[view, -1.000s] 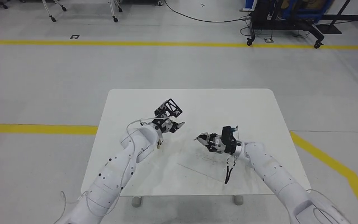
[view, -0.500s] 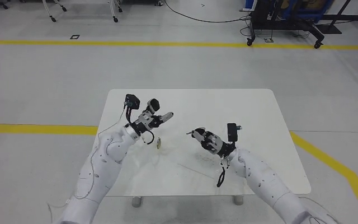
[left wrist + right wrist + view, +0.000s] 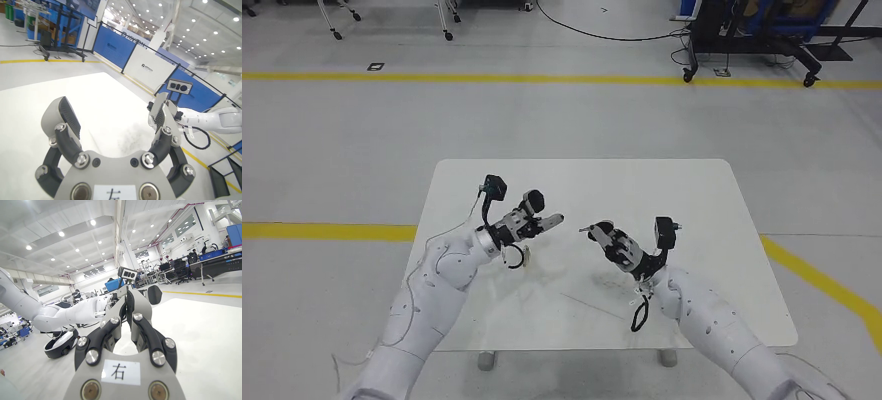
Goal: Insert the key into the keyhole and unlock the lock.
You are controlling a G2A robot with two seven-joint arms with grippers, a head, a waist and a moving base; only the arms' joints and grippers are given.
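Note:
Above the left middle of the white table (image 3: 692, 190), my left gripper (image 3: 545, 212) points toward the other arm. It is open in the left wrist view (image 3: 113, 113), with nothing between its ribbed pads (image 3: 70, 117). My right gripper (image 3: 594, 232) faces it from a short gap away. Its fingers (image 3: 130, 302) are pressed together, and I see something thin sticking out from between them. A small pale object (image 3: 526, 257) lies on the table under the left wrist. It is too small to tell whether it is the lock or the key.
A black cable loop (image 3: 640, 312) hangs from the right forearm over the table's near part. The table's far half and right side are bare. Yellow floor lines (image 3: 542, 77) and a black rack (image 3: 752, 40) lie well beyond the table.
The left wrist has rolled over, and its gripper now points sideways at the right gripper. The right gripper has risen clearly and barely shifted sideways.

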